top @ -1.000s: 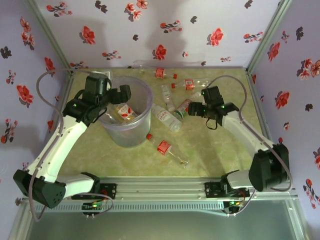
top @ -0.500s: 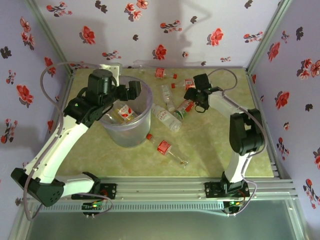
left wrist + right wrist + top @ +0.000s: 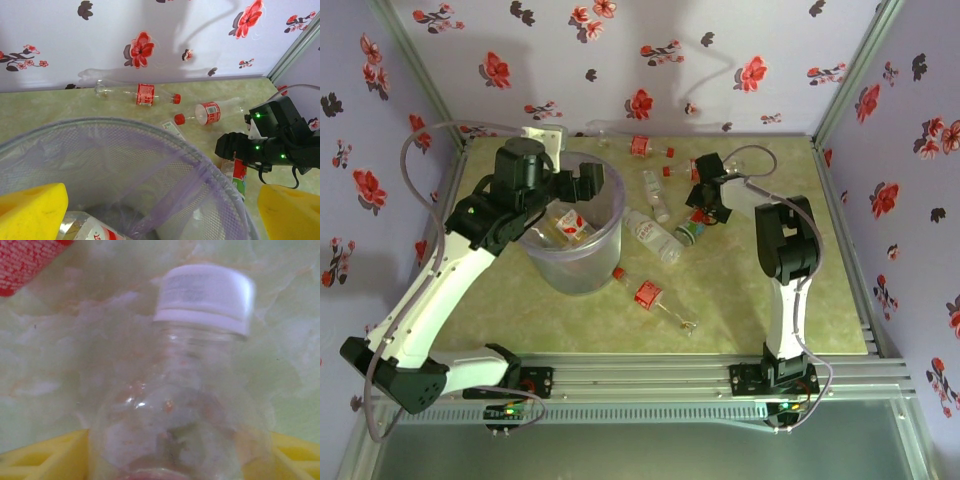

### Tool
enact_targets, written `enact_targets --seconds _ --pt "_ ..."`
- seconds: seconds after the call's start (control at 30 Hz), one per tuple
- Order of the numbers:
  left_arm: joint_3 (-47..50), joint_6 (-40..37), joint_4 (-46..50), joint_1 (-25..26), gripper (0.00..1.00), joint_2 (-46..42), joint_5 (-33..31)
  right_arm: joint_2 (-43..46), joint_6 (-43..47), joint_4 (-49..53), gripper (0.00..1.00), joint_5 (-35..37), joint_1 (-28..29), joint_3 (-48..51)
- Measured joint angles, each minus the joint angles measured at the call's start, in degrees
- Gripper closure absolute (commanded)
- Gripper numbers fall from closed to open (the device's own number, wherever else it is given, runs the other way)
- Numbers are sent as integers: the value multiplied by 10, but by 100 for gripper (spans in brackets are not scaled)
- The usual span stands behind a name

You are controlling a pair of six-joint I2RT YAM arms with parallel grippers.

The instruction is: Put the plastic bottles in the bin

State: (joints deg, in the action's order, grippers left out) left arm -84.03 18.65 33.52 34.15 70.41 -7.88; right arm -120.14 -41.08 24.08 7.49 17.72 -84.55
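The bin [image 3: 618, 205] is a wide pale-lavender bucket at the table's left, and a red-labelled bottle [image 3: 570, 222] lies inside it. My left gripper [image 3: 582, 185] hangs open over the bin's rim [image 3: 200, 160], yellow fingers [image 3: 30, 210] wide apart with nothing between them. My right gripper [image 3: 705, 200] is down on a clear white-capped plastic bottle [image 3: 205, 295] lying on the table, its red-and-green label [image 3: 692, 222] showing. Both yellow pads [image 3: 45, 460] lie against that bottle's sides. Several more plastic bottles [image 3: 653, 236] lie between bin and right gripper.
Two red-labelled bottles [image 3: 640, 146] [image 3: 698, 168] lie near the back wall, and another [image 3: 647, 293] lies in front of the bin. A white camera mount sits on the left gripper. Flowered walls close in three sides.
The right arm has folded in and reached toward the back, bringing its gripper down over the white-capped bottle with narrowing jaws. The left gripper has shifted slightly over the bin.
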Motion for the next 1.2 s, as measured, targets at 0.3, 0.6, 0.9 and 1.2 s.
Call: enact_targets --seconds 0.3,0.6,0.9,1.2 --pt "-42 0 3 31 3 19 5 23 7 0 52 5 -9 7" --pt "-87 15 -16 85 3 94 59 155 39 -6 53 -31 -28 50" --pt "-131 81 -57 100 2 205 196 322 87 -81 57 -198 -30 151" --pt "-139 115 -70 111 0 257 258 425 84 -166 58 -299 -30 227"
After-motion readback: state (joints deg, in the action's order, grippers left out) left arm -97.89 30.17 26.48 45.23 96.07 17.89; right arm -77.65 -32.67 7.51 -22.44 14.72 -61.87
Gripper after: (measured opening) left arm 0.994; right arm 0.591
